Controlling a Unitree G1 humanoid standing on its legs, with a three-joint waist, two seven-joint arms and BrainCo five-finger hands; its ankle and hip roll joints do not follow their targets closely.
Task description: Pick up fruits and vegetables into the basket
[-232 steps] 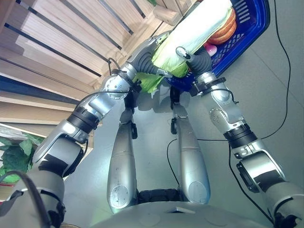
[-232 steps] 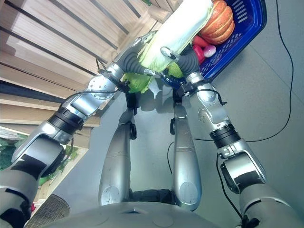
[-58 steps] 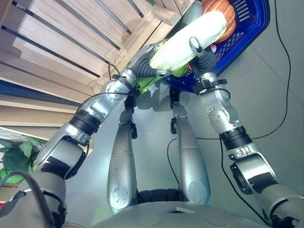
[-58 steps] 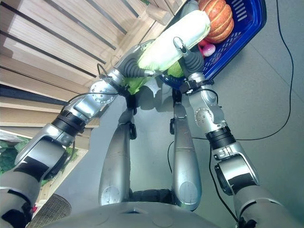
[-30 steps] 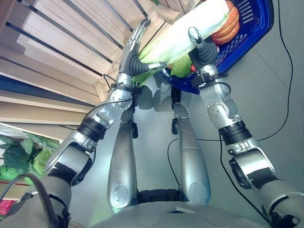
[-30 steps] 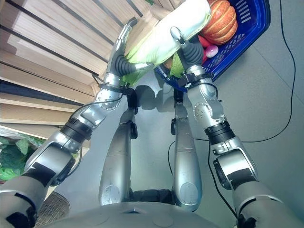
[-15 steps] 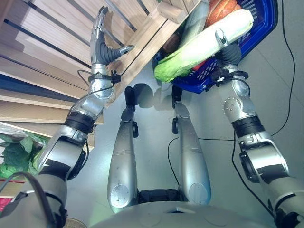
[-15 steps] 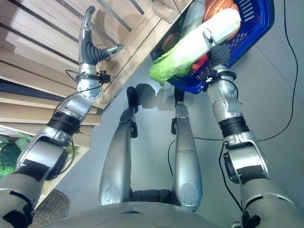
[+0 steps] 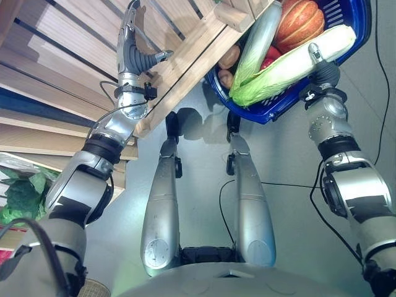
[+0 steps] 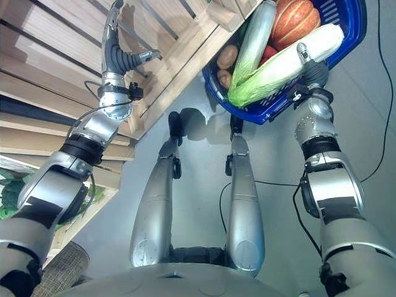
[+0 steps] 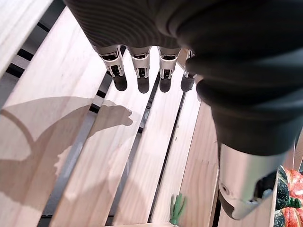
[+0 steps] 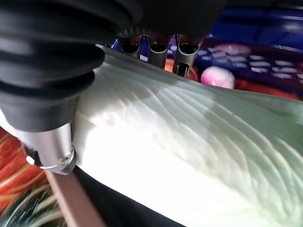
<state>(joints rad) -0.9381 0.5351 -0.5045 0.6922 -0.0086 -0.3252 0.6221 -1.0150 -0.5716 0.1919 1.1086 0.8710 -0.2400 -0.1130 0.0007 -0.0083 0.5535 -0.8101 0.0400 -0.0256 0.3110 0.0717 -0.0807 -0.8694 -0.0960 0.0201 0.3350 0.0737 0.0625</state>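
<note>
Right wrist view: the right hand (image 12: 52, 90) grips the long pale-green napa cabbage (image 9: 291, 65), which lies across the blue plastic basket (image 9: 362, 34) with its leafy end inside the rim. The left hand (image 9: 133, 52) hovers wide open over the wooden slatted shelf (image 9: 68, 37).

One basket (image 9: 356, 46); two cabbages (image 9: 291, 62); one pumpkin (image 9: 300, 21); two potatoes (image 9: 229, 57).

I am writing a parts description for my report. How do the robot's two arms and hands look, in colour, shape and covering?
Both arms are silver-grey rounded shells with black bands at the joints. Each thumb base sits under a dark ribbed cover. The left hand and the right hand have silver fingers with dark tips and a silver thumb. A thin black cable runs along the left forearm.
</note>
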